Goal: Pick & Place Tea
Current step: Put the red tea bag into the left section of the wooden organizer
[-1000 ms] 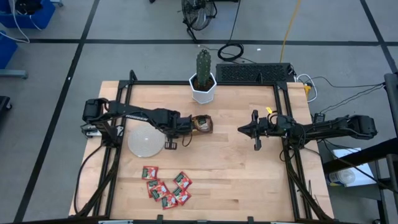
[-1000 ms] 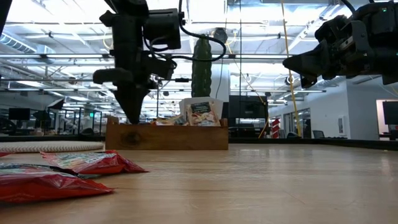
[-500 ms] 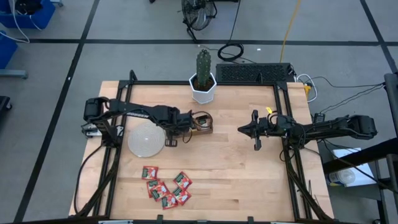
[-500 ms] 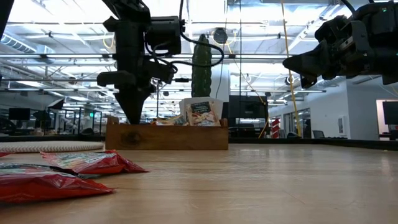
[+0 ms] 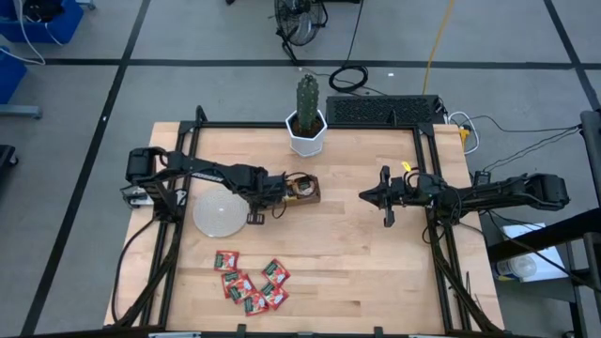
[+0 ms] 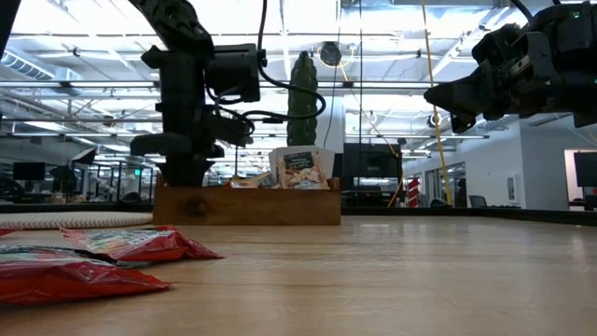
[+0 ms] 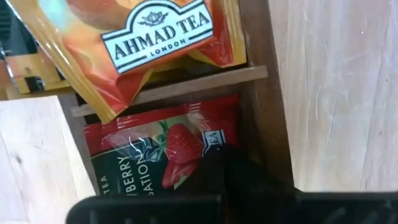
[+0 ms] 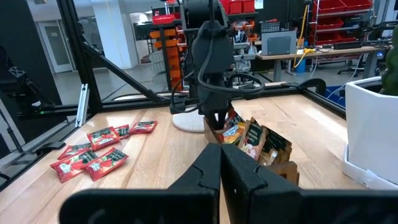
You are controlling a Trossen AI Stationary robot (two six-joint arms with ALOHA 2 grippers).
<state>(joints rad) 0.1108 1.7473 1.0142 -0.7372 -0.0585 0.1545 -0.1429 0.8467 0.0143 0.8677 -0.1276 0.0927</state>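
My left gripper (image 5: 270, 193) is shut on a red-and-green tea sachet (image 7: 158, 155) and stands lowered into the end compartment of the brown tray (image 6: 252, 205). In the low view the tray's wall hides its fingertips. Orange-yellow sachets (image 7: 155, 43) fill the compartment beside it. Whitish sachets with dark print (image 6: 300, 168) stand in the far one. Several more red sachets (image 5: 249, 282) lie flat on the table near its near edge. My right gripper (image 5: 364, 195) hovers shut above the table's right half, pointing at the tray. My left gripper comes from above, pointing down, and pinches the red sachet at one edge (image 7: 196, 165). The dark finger (image 7: 217, 177) covers the place of contact. The sachet lies inside the tray's end compartment, against the divider (image 7: 168, 90).
A round pale grey disc (image 5: 221, 214) lies on the table just left of the tray. A white pot with a cactus (image 5: 307, 131) stands at the far edge behind the tray. Bare wood (image 5: 357, 263) stretches between the tray, the loose sachets and the right arm.
My left gripper has gone down: its fingertips stood just above the tray's end and now sit behind the tray's wall, inside the compartment. It has also shifted slightly toward the table's left edge. The right arm has kept still.
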